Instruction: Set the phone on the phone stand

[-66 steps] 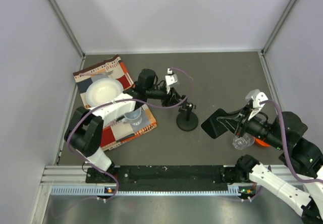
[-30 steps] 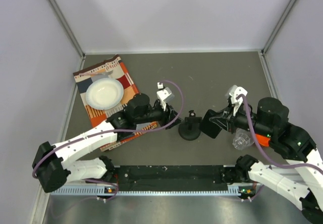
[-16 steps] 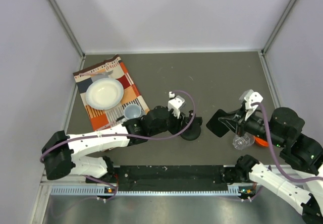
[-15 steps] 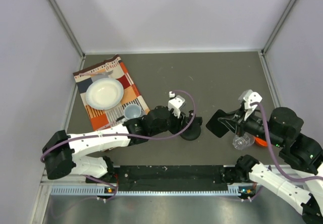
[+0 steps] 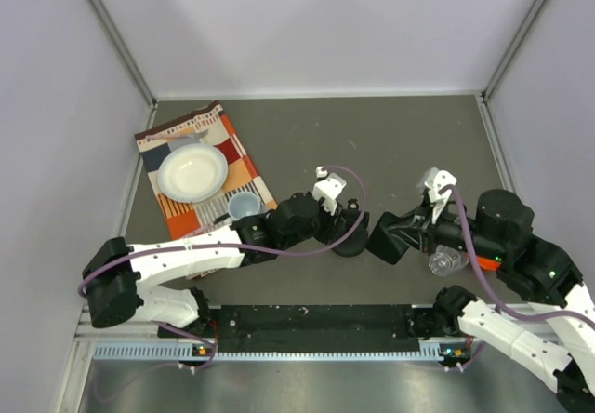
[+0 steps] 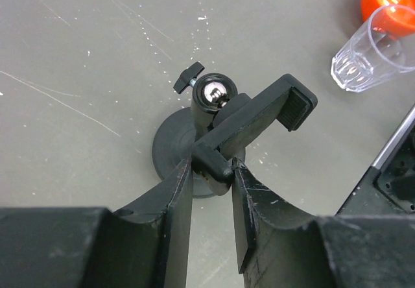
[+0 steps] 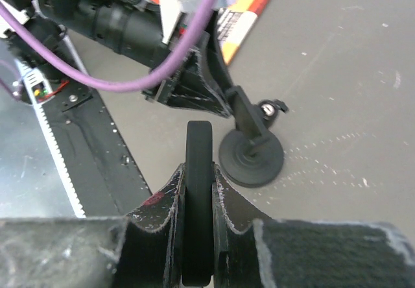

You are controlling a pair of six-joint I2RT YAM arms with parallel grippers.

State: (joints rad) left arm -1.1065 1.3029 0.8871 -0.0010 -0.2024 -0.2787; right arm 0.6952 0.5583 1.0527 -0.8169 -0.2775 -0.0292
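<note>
Since half a second earlier, the top view showed the right gripper point(image 5: 416, 230) had carried the phone point(image 5: 389, 236) leftward, just beside the phone stand point(image 5: 350, 241). The left gripper point(image 5: 342, 219) stayed at the stand's top.

From the left wrist, the left gripper point(image 6: 211, 179) had narrowed onto the lower end of the bracket point(image 6: 259, 109), seemingly touching both sides. An off-centre squeeze could swivel the bracket on its ball joint point(image 6: 213, 93) or tip the stand.

From the right wrist, the right gripper point(image 7: 198, 194) pinched the phone point(image 7: 198, 152) edge-on, held aloft, with the stand point(image 7: 251, 158) just beyond. So thin a hold might let the slab pivot, or it could strike the left fingers crowding the bracket.
</note>
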